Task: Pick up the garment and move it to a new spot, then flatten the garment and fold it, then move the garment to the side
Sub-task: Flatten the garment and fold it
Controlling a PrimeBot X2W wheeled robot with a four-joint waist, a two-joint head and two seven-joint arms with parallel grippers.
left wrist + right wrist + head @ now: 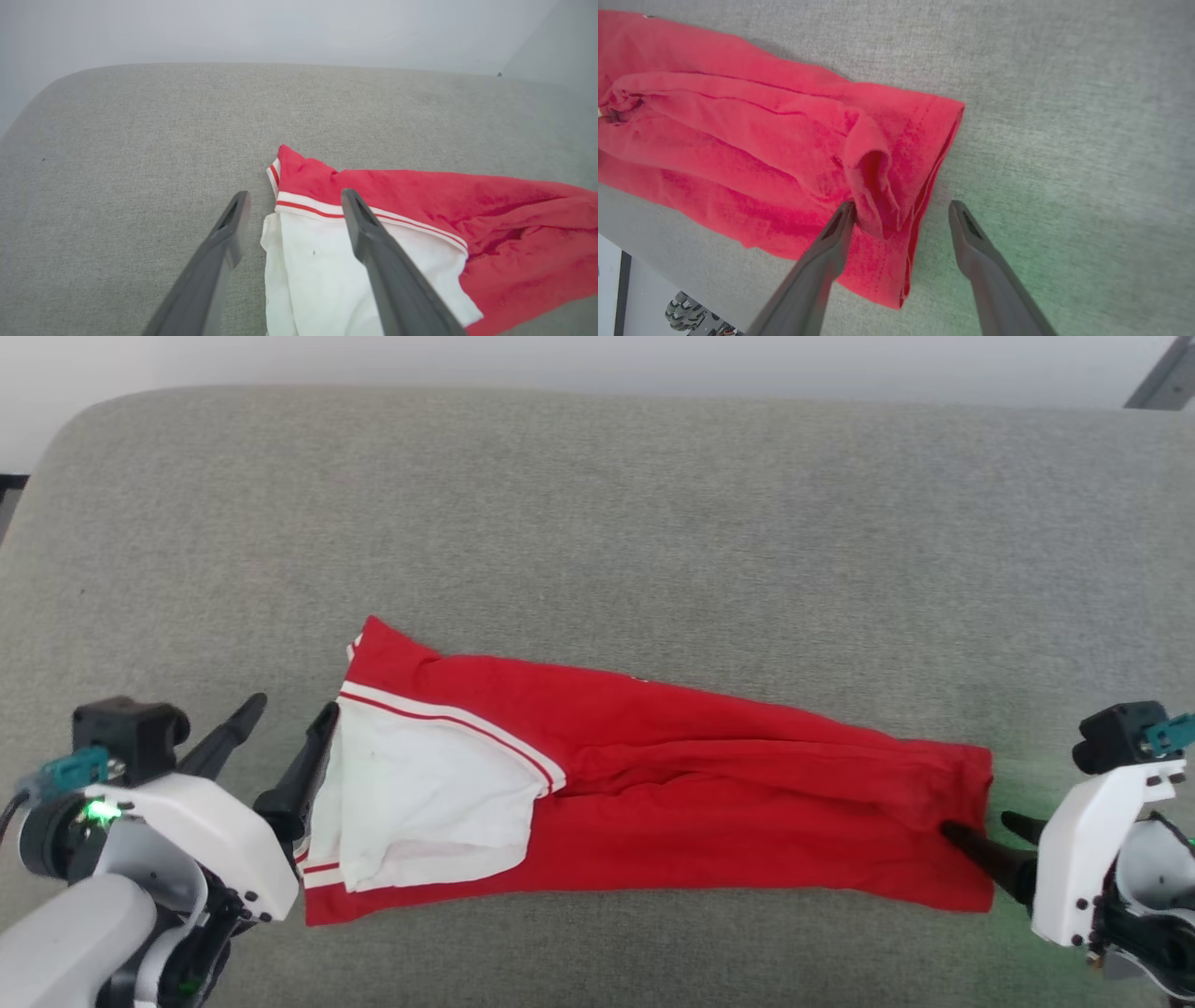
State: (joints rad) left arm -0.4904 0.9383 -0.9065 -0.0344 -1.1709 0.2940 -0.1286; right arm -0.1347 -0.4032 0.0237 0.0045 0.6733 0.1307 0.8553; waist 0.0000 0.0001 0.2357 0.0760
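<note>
Garment [709, 784] lying as a long folded strip on a grey cushion [597, 523]. Left gripper [289, 714], jaws open, straddles the striped end; right gripper [978, 823], jaws open, straddles the hem.

Grey woven upholstered surface [597, 523], rounded at the far corner, was set against a pale wall [597, 359]. Green glow [1018, 784] was cast on its right part.

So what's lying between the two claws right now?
The garment, lying as a long red band, spans the stretch from the left claw to the right claw; the head view shows it.
</note>
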